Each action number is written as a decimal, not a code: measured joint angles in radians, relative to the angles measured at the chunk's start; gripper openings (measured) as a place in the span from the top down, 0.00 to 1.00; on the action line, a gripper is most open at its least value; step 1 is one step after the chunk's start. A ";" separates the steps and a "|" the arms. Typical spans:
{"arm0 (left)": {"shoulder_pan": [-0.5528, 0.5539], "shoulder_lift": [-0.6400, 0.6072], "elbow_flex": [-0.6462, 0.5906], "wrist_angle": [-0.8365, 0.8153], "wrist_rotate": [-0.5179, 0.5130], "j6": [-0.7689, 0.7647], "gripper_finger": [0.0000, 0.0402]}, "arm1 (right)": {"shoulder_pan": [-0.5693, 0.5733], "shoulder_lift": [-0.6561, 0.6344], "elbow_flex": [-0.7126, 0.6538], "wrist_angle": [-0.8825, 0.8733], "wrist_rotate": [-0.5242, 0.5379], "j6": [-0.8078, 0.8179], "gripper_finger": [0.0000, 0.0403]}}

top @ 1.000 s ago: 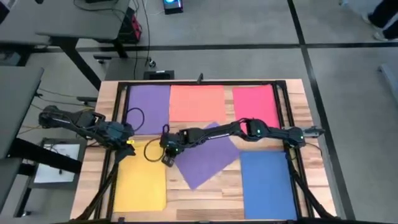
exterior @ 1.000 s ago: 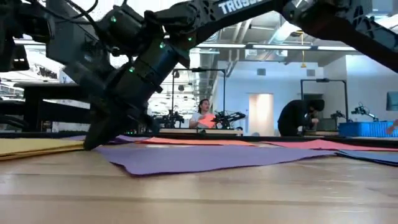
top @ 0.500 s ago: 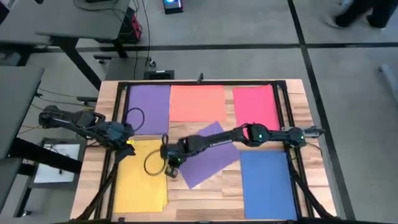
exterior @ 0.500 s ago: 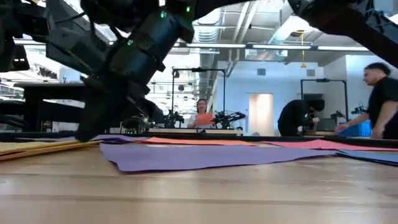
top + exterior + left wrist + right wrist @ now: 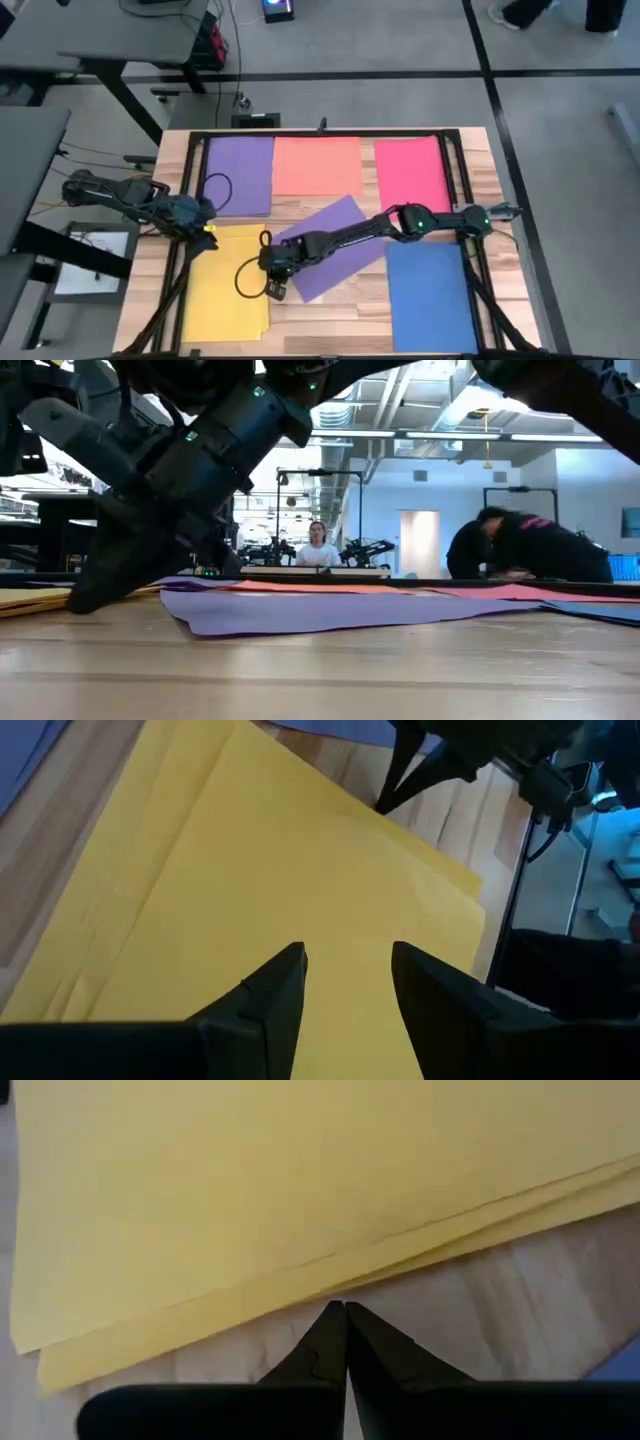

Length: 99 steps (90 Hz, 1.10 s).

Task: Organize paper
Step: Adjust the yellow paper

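Note:
Five paper stacks lie flat on the table: purple [image 5: 240,175], salmon-orange [image 5: 317,165] and pink-red [image 5: 408,170] along the far side, yellow [image 5: 225,290] near left and blue [image 5: 430,295] near right. A loose purple sheet [image 5: 335,245] lies askew in the middle. My right gripper [image 5: 271,291] is shut, low at the yellow stack's right edge [image 5: 400,1245], just left of the loose sheet's corner. Over the yellow stack's far end my left gripper [image 5: 345,960] hovers open, with nothing between its fingers. My right gripper's shut fingertips [image 5: 345,1315] come slanting down from the table's right and stand at the yellow stack's right edge [image 5: 300,1280], low at the tabletop [image 5: 85,600]. I cannot tell whether they touch the paper.
A black frame [image 5: 455,150] runs round the work area. A black cable loops over the purple stack [image 5: 215,185] and another hangs from the right arm by the yellow stack [image 5: 243,280]. Bare wood [image 5: 330,325] shows between yellow and blue. People move in the room behind [image 5: 520,545].
My right gripper has moved toward the table's near edge along the yellow stack's right side and has come down lower toward the tabletop, staying shut. The yellow stack has shifted a little, its sheets now uneven at the right edge; the other paper stacks lie as before.

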 joint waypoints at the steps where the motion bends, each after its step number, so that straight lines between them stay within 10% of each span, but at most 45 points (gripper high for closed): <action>1: 0.000 0.000 0.000 0.000 0.000 0.000 0.66 | -0.001 0.000 0.000 0.005 0.000 -0.004 1.00; 99: 0.000 0.000 0.000 0.003 0.001 -0.015 0.66 | 0.083 0.047 0.000 0.196 -0.095 -0.046 1.00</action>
